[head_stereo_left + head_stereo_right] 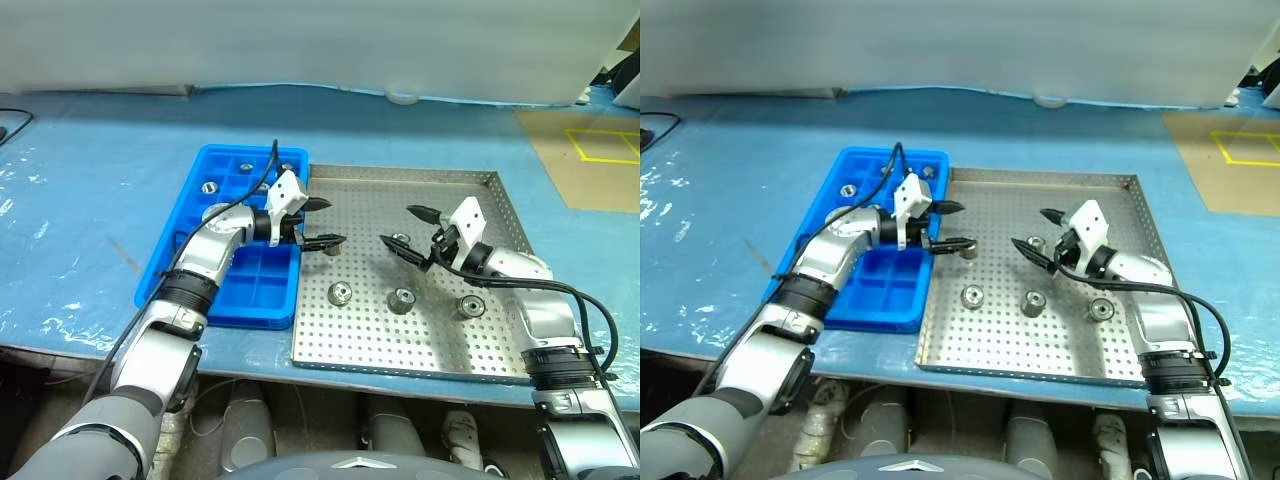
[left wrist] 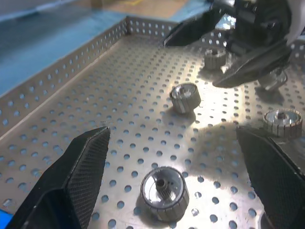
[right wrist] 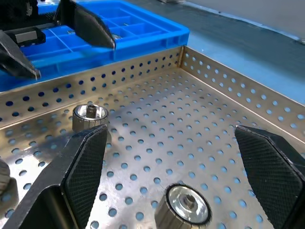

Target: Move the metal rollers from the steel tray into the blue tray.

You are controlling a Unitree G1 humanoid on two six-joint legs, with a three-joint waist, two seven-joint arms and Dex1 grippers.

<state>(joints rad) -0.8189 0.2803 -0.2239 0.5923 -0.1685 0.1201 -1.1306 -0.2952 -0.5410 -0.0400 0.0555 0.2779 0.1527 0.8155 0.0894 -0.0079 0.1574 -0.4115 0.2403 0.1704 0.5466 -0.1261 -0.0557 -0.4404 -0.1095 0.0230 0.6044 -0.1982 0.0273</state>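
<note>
Reaching step: left claw [image 1: 322, 222] wide open, empty, above small shiny metal roller [image 1: 333, 247], centre frame. Next: lower, pinch.

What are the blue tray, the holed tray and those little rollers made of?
The blue tray looks like moulded plastic: uniform bright colour, soft sheen. The steel tray seems brushed sheet metal, silvery and perforated. The metal rollers look like polished steel, with bright reflections.

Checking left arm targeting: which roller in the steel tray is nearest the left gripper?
The roller by the steel tray's blue-tray-side rim, just beneath the open left gripper; the others lie farther toward the right gripper.
</note>
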